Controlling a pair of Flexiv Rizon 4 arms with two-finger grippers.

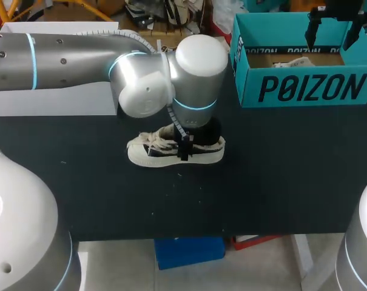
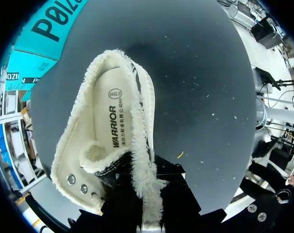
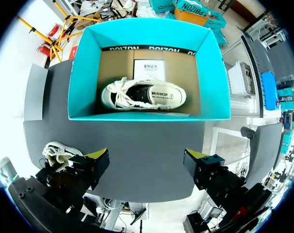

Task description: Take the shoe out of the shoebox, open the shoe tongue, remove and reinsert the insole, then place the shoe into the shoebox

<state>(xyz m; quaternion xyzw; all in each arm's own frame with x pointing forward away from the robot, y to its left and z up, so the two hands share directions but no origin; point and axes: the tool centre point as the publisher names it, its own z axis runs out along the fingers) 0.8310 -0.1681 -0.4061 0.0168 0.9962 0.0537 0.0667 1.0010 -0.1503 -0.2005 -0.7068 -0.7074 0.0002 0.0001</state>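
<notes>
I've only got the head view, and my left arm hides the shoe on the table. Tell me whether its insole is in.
Observer: It is. The left wrist view shows the white printed insole lying flat inside the cream fleece-lined shoe.
Operator: Now check the floor of the teal cardboard shoebox; I can't see it.
Observer: It isn't empty. A second cream lace-up shoe sits on the brown floor, sole down, with a white card behind it.
Operator: Report the right gripper.
Observer: It is open, with its yellow tips wide apart and nothing between them. The shoebox is ahead of it.
</notes>
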